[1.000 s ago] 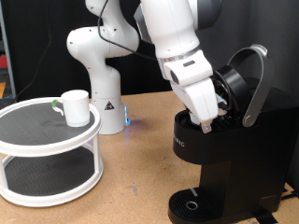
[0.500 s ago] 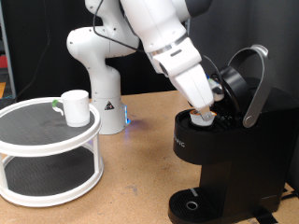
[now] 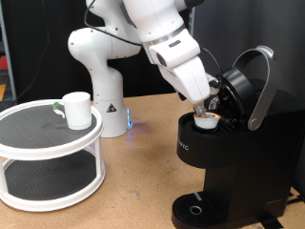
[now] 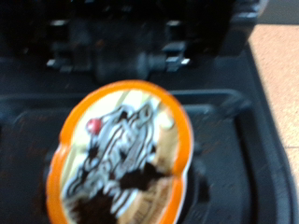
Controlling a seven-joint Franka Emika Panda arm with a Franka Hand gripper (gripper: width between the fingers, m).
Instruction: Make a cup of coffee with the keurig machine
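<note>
Cup (image 3: 76, 109): a plain white mug standing upright, mouth up, with a green touch at its handle, far off to the exterior view's left of the gripper (image 3: 204, 108). It stands on the dark top shelf of a round white two-tier stand (image 3: 50, 153) that rests on the tabletop (image 3: 129, 181); the lower shelf holds nothing I can see. Between the stand and the gripper, farther back, is the arm's white base (image 3: 98, 72).

Directly under and behind the gripper is the keurig machine (image 3: 229, 153), a tall boxy black brewer standing upright, its lid (image 3: 243, 86) with the grey arched handle tipped up and back so the chamber is open. In that opening sits a small white coffee pod (image 3: 206, 119), just below the fingertips. From the exterior view I cannot tell how wide the jaws stand or whether they touch the pod.

The wrist view is blurred; it shows the pod's round foil top (image 4: 121, 154), orange-rimmed with a brown and cream pattern, lying in the black chamber.
</note>
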